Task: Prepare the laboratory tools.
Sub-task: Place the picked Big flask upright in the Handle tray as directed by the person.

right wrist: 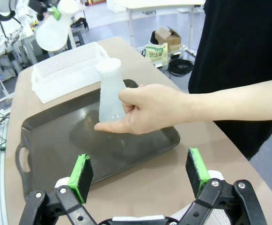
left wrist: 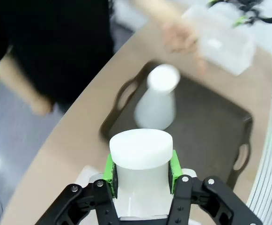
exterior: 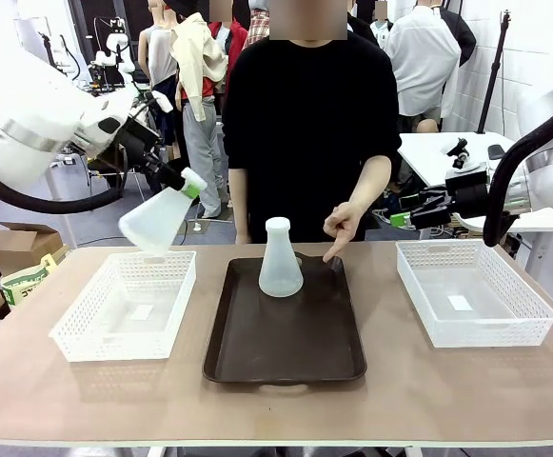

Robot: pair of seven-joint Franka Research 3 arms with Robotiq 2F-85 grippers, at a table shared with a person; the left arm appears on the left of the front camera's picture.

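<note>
Left claw (left wrist: 142,165): clenched on the neck of a flask (exterior: 157,221), green pads (left wrist: 109,168) pressed to both sides of the neck; in the front view it is held tilted in the air, wide base down and to the left of the claw.
Below the left claw: the left basket (exterior: 78,328) is seen on the counter (exterior: 447,390), under the held flask, not touching it.
Ahead of the left claw: in its wrist view a second flask (left wrist: 157,101) is seen upright on the tray (left wrist: 210,126), well apart from the claw.
Right claw (right wrist: 140,172): released, jaws spread wide with nothing between them; it is held above the counter edge.
Ahead of the right claw: the tray lies just beyond the fingertips, the second flask upright on it farther off.
Hand (right wrist: 143,110): a person's hand is seen between the right claw and the second flask, index finger pointed down at the tray beside the flask's base.
Right basket (exterior: 533,314): seen on the counter below the right claw in the front view.
</note>
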